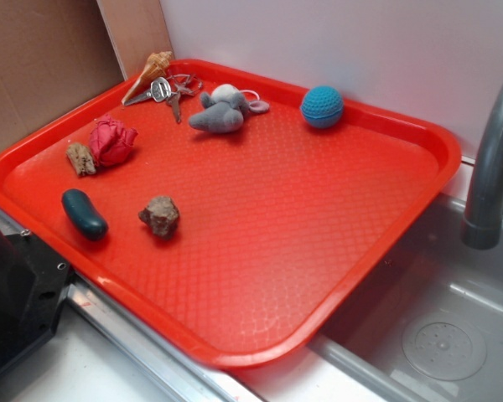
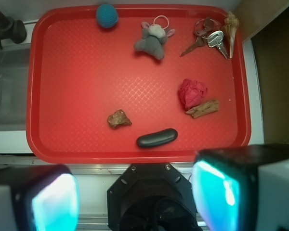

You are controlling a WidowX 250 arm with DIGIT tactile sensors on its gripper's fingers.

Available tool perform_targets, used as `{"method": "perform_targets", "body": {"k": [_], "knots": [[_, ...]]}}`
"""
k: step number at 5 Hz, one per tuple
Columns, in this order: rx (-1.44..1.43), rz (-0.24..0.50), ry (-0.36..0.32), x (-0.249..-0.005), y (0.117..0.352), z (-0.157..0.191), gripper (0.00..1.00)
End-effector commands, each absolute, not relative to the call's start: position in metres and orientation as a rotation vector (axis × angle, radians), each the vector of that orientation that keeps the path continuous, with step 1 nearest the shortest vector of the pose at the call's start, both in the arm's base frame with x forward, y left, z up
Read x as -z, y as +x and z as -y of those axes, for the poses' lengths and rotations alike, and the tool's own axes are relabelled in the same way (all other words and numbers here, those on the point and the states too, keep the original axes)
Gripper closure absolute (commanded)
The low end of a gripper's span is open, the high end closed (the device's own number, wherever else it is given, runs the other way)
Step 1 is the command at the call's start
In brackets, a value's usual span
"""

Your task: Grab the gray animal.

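A gray animal [image 1: 220, 111] [image 2: 153, 41] lies near the far edge of a red tray [image 1: 318, 251] [image 2: 77, 96], between a blue crocheted ball [image 1: 322, 106] [image 2: 107, 15] and a bunch of keys [image 1: 169, 90] [image 2: 209, 41]. The gripper [image 2: 135, 192] hangs back over the tray's near rim, its fingers [image 2: 221, 192] spread wide and holding nothing. A brown rock [image 1: 159, 215] [image 2: 119, 119] sits mid-tray.

Gray animal [image 1: 220, 112] [image 2: 153, 41]: plush, white patch, lying on tray's far side.
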State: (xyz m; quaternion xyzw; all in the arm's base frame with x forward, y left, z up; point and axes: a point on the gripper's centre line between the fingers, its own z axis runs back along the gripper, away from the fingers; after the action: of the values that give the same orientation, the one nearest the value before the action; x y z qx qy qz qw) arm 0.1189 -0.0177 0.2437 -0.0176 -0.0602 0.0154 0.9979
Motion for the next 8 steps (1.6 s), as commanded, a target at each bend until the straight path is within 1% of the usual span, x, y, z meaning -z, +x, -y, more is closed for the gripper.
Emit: {"method": "perform_targets", "body": {"k": [1,2,3,4,5,6,7,8], "knots": [[-0.031,0.120,-0.035,-0.244,0.119,0.018,0.00],[-0.162,0.198,0.038,-0.210,0.169,-0.004,0.00],[-0.317,0.277,-0.024,-0.182,0.218,-0.010,0.00],[-0.388,0.292,-0.052,-0.157,0.268,-0.030,0.00],[-0.462,0.304,-0.033,-0.128,0.293,-0.039,0.00],[-0.490,0.251,-0.012,-0.101,0.297,-0.035,0.00],[-0.497,0.234,0.023,-0.087,0.311,-0.040,0.00],[-0.498,0.196,0.058,-0.064,0.319,-0.048,0.00]]}}
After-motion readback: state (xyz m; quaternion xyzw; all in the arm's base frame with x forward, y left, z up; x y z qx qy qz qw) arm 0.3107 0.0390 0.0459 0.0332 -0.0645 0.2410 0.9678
